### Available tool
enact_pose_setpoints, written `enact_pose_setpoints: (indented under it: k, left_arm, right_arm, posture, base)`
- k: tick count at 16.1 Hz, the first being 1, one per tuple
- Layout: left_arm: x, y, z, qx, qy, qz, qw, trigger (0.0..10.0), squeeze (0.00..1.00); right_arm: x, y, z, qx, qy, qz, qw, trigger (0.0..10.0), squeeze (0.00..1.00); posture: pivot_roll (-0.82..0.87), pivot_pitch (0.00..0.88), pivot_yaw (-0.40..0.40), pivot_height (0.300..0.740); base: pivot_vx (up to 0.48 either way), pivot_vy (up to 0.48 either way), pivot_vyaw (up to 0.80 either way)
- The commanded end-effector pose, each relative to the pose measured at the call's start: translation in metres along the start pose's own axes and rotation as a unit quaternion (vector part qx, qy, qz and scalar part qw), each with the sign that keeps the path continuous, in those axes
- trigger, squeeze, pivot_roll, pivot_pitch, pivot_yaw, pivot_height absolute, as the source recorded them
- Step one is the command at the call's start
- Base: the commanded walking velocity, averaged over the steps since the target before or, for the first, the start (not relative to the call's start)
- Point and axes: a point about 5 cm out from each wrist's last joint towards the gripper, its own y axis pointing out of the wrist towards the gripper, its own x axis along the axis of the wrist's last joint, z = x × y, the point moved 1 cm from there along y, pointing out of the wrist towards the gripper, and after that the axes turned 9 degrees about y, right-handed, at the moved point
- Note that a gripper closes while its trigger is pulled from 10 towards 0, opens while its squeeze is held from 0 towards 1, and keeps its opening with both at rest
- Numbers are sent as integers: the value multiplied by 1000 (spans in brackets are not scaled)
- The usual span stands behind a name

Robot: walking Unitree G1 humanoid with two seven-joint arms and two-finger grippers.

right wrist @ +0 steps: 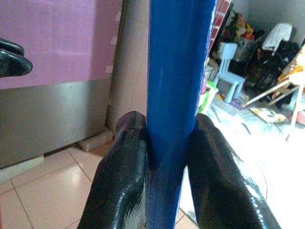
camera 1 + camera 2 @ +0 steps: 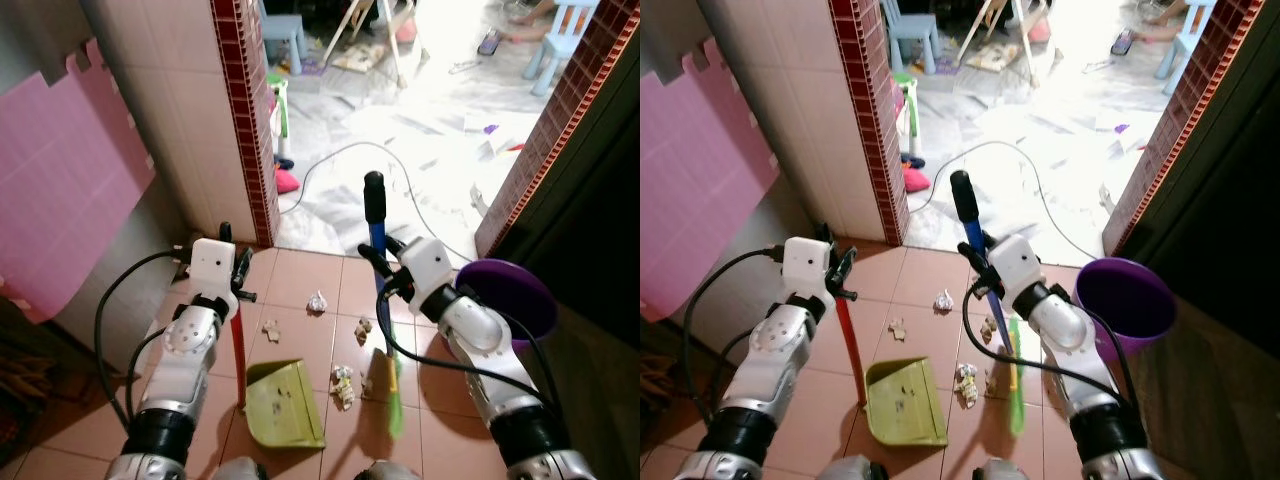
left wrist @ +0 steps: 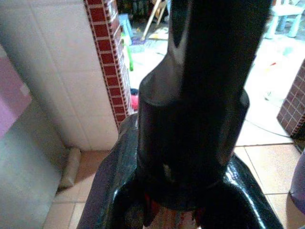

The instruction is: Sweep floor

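A green dustpan [image 2: 283, 403] rests on the terracotta tiles with its red handle [image 2: 239, 350] upright. My left gripper [image 2: 235, 275] is shut on the top of that handle. My right gripper [image 2: 385, 270] is shut on the blue broom handle [image 2: 377, 225]; the right wrist view has the blue shaft [image 1: 176, 95] pinched between both black fingers [image 1: 119, 176]. The green broom head [image 2: 392, 385] touches the floor just right of the dustpan. Crumpled paper scraps [image 2: 343, 385] lie between pan and broom, with others [image 2: 317, 301] farther ahead.
A purple bucket [image 2: 510, 300] stands close at my right. A tiled pillar with a red brick edge [image 2: 250, 120] rises ahead left, with a pink foam mat [image 2: 60, 170] beside it. A doorway ahead leads to a bright room with a cable [image 2: 340, 150], papers and small chairs.
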Motion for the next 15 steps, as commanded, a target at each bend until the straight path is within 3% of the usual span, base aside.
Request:
enact_pose_setpoints:
  k: [1, 4, 5, 7, 10, 11, 13, 15]
  left_arm:
    - [8, 4, 4, 9, -3, -16, 1000, 10000, 0]
    - [13, 15, 4, 12, -20, -18, 1000, 10000, 0]
    - [14, 20, -2, 2, -28, -15, 999, 10000, 0]
    - [15, 22, -9, -7, -28, -19, 999, 10000, 0]
    - [16, 24, -15, -14, -31, -24, 999, 10000, 0]
    - [16, 25, -17, -15, -32, -24, 999, 10000, 0]
    - [14, 25, -17, -15, -32, -24, 999, 10000, 0]
    - [13, 24, -17, -15, -32, -23, 999, 10000, 0]
  right_arm:
    - [9, 4, -3, 1, -22, -18, 1000, 10000, 0]
    - [1, 10, -10, -8, -18, -3, 1000, 10000, 0]
    - [-4, 17, -10, -16, -15, 9, 1000, 10000, 0]
    - [-6, 25, 1, -7, -5, 10, 1000, 10000, 0]
    - [-3, 37, 29, 19, 61, -19, 998, 10000, 0]
    - [0, 41, 39, 21, 113, -34, 993, 10000, 0]
    - [9, 41, 43, 24, 223, -53, 973, 10000, 0]
    - [15, 38, 39, 26, 268, -58, 961, 10000, 0]
  posture:
    - [-147, 56, 18, 740]
    - [-143, 83, 11, 740]
    - [-143, 89, 11, 740]
    - [-142, 91, 8, 740]
    - [-140, 91, 6, 740]
    - [-144, 89, 5, 740]
    - [-148, 82, 3, 740]
    - [-156, 79, 5, 740]
  base:
    - [0, 0, 0]
    - [0, 0, 0]
    - [0, 0, 0]
    - [0, 0, 0]
    - [0, 0, 0]
    - [0, 0, 0]
    - [0, 0, 0]
    - [0, 0, 0]
